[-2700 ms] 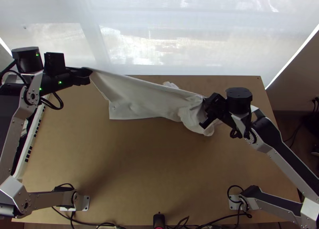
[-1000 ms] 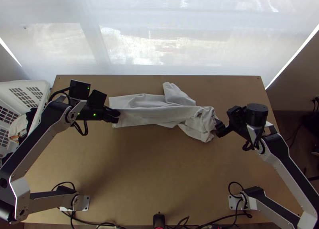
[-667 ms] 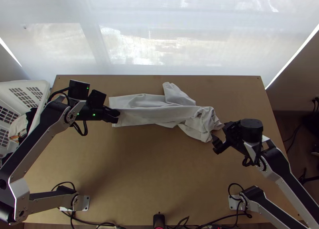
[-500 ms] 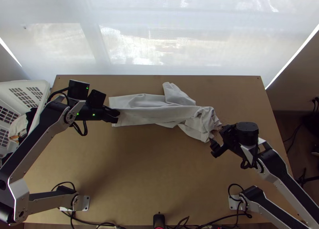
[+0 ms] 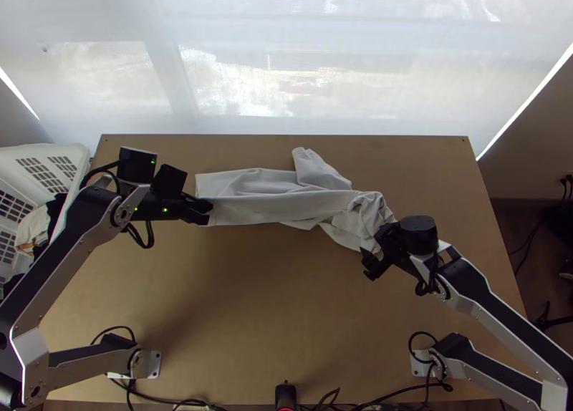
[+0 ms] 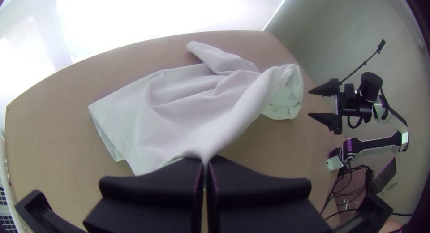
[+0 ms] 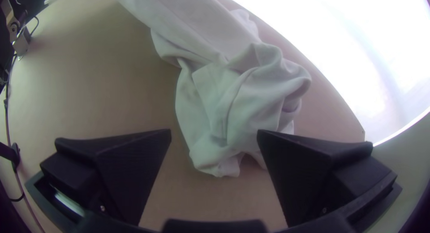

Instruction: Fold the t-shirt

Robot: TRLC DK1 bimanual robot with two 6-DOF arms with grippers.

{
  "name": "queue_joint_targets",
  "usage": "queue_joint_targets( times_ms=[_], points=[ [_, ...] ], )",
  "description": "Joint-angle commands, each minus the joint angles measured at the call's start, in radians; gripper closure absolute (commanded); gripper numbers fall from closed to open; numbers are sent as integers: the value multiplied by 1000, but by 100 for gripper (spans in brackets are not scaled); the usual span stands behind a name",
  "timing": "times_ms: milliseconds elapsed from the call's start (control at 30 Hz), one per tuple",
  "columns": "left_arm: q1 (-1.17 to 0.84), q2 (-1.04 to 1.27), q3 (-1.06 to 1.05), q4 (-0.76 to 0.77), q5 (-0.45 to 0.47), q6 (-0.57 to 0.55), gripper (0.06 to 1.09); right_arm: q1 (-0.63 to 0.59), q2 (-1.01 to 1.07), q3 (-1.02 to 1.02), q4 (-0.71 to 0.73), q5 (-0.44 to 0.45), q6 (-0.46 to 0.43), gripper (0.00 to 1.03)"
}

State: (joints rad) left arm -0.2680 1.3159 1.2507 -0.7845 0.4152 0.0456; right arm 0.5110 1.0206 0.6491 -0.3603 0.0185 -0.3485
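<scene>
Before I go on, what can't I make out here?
- Left wrist view: t-shirt cloth pinched in the left gripper, covered by its fingers.
- Right wrist view: layers inside the t-shirt's bunched end, hidden by its outer folds.
- Top view: the rest of the basket, cut off by the left edge.

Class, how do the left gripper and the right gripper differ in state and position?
The left gripper is shut on the shirt; the right gripper is open. The left gripper is at the shirt's flatter end; the right gripper is by its bunched end. Both are black.
</scene>
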Motion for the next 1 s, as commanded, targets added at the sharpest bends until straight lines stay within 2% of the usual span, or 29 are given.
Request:
queue_joint_targets(
  times_ms=[0, 200, 333, 400, 500, 567, 600, 967],
  points=[
    [7, -15, -17, -7, -1, 5, 105, 12, 118, 4, 96, 1, -17, 14],
    [12, -17, -16, -7, -1, 8, 105, 9, 213, 9, 169, 9, -27, 15],
    [16, -18, -16, -13, -1, 20, 105, 0, 279, 23, 215, 12, -35, 24],
    [19, -23, -16, -19, -1, 31, 105, -14, 300, 29, 225, 12, -52, 36],
    [32, -32, -13, -29, 0, 39, 105, -45, 302, 40, 225, 12, -72, 76],
    [42, -43, -11, -35, 0, 42, 105, -63, 277, 50, 221, 12, -73, 96],
    [46, -50, -11, -38, 0, 42, 105, -71, 259, 60, 205, 14, -73, 100],
    [113, -132, 131, -122, -1, 60, 105, -120, 49, 304, -75, 29, -87, 100]
  ],
)
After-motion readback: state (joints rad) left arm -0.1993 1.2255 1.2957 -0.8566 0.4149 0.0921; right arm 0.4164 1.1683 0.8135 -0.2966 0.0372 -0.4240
